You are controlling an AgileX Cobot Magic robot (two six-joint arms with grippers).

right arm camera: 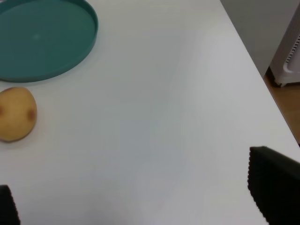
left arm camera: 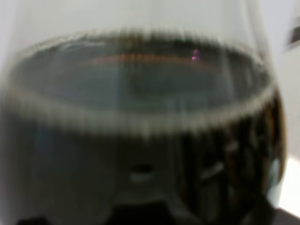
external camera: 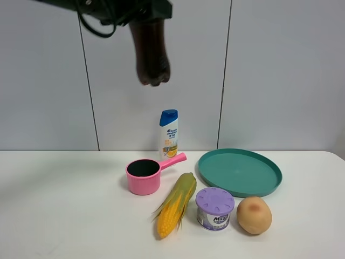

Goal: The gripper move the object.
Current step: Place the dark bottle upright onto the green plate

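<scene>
1. Table [external camera: 64, 216] – white, fills the lower half of the ext. view; everything but the bottle sits on it.
2. Teal plate [external camera: 240, 171] – right of centre, flat, nothing in it.
3. Cola bottle [external camera: 152, 54] – top centre-left of frame, up in the air in front of the wall, well above the table. Dark brown liquid, its top end hidden in the left gripper [external camera: 153, 11], which is clamped on it. In the left wrist cam the bottle [left arm camera: 140, 140] fills the view, blurred.
4. Corn cob [external camera: 175, 208] – lower centre, lying at a slant, just beside the pot.
5. Pink pot [external camera: 143, 177] – centre, handle pointing to the right and up.
6. Shampoo bottle [external camera: 168, 135] – white w/ blue cap, upright at the back by the wall, behind the pot handle.
7. Purple-lidded can [external camera: 214, 208] – between corn and potato.
8. Potato [external camera: 254, 215] – lower right, just beside the can, near the plate's front rim.
9. Right gripper [right arm camera: 140, 201] – wide apart, nothing between the fingers [right arm camera: 274, 187], over bare table.
</scene>
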